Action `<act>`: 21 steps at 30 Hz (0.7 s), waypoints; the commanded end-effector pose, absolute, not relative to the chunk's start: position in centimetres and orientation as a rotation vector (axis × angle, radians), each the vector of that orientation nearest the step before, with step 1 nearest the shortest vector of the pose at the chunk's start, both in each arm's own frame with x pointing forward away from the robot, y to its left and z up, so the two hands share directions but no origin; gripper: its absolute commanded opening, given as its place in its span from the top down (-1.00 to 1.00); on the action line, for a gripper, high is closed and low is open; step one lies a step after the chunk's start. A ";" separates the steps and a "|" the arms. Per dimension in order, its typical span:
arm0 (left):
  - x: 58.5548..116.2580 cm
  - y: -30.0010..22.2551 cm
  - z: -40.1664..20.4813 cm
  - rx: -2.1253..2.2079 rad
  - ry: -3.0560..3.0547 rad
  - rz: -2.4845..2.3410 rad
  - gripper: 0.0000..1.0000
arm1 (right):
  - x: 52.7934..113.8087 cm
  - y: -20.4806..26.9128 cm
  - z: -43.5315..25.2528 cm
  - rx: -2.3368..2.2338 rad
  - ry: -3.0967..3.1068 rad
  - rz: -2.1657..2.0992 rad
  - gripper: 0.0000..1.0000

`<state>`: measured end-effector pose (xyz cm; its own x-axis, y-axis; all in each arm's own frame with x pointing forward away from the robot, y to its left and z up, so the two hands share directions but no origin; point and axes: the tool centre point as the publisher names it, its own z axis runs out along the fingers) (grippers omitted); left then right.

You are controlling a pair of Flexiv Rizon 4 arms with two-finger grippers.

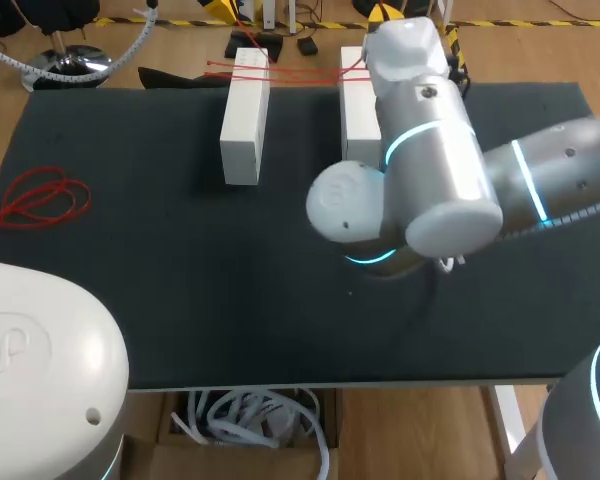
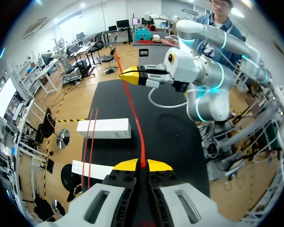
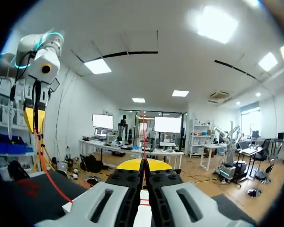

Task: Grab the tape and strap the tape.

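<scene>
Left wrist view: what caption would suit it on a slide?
Left gripper and right gripper hold a red tape between them.

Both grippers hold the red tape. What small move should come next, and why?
Probably lower the left gripper and right gripper together, pulling the tape taut, to lay it across the white blocks. Each gripper is shut on it, it sags between them, and two red strips already lie across the blocks.
</scene>
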<state>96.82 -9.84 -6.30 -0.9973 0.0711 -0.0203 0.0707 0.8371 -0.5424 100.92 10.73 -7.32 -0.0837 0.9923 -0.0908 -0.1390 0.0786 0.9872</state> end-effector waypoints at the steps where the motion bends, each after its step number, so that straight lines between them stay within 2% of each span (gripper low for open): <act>1: 96.8 -9.8 -6.2 -0.115 -3.011 0.883 1.00 | 100.6 11.1 -6.2 0.884 1.396 0.987 1.00; 11: 96.8 -9.8 -6.2 -0.115 -3.011 0.883 1.00 | 100.6 11.1 -6.2 0.884 1.396 0.987 1.00; 21: 96.8 -9.8 -6.2 -0.115 -3.011 0.883 1.00 | 99.6 14.3 -4.6 0.432 1.548 0.645 1.00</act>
<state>96.82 -9.86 -6.30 -0.9973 0.0712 -0.0202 0.0708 0.8372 -0.5423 100.02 13.40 -5.17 -0.0830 0.7895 -0.6081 -0.1228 0.5974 0.7925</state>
